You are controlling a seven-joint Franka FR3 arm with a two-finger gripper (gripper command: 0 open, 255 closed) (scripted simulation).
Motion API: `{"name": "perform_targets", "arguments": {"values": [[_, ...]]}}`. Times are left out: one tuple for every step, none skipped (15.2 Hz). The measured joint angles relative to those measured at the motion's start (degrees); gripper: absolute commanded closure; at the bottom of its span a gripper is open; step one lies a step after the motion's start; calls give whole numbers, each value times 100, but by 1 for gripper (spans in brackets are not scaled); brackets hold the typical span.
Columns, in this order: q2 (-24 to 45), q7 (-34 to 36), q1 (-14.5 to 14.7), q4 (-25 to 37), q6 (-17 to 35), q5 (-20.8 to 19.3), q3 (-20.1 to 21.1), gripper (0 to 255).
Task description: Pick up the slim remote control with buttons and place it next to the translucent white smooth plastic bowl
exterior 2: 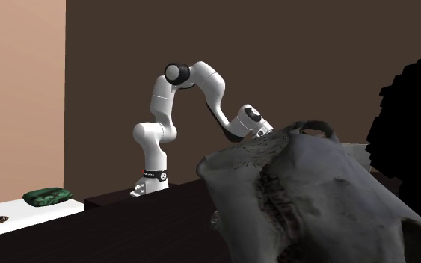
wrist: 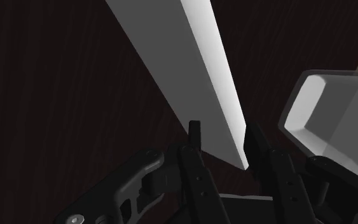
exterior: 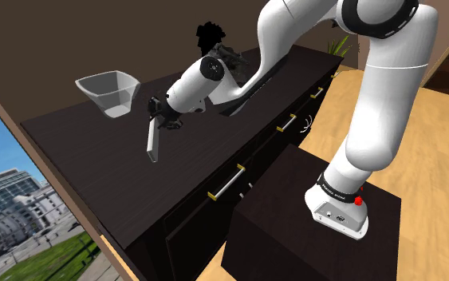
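My black fingers clamp one end of the slim, plain grey-white remote control, which hangs over the dark wood-grain tabletop near the translucent white bowl. Carry step in hand. Next, I lower it beside the bowl and release.

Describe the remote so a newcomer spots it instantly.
On the dark sideboard, find the white arm's black gripper beside the pale bowl. The remote is the flat grey slab clasped in its fingers, pointing down; nothing nearby is as long and thin.
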Motion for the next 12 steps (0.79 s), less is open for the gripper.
{"name": "perform_targets", "arguments": {"values": [[-14, -20, -2, -10, -11, 30, 7, 255], [0, -23, 4, 6, -20, 33, 9, 255], [10, -5, 12, 19, -29, 18, 6, 0], [42, 7, 17, 0, -37, 9, 4, 0], [49, -2, 19, -22, -44, 25, 9, 0], [51, -6, 20, -34, -48, 34, 12, 0], [52, -7, 21, -40, -50, 37, 14, 0], [53, -8, 21, -42, -51, 38, 14, 0], [63, -8, 15, -37, -41, 27, 6, 0], [-34, -89, -17, -123, -25, 122, 30, 0], [-184, -181, -53, -257, 0, 248, 64, 0], [-386, -413, -122, -417, 22, 518, 136, 0]]}}
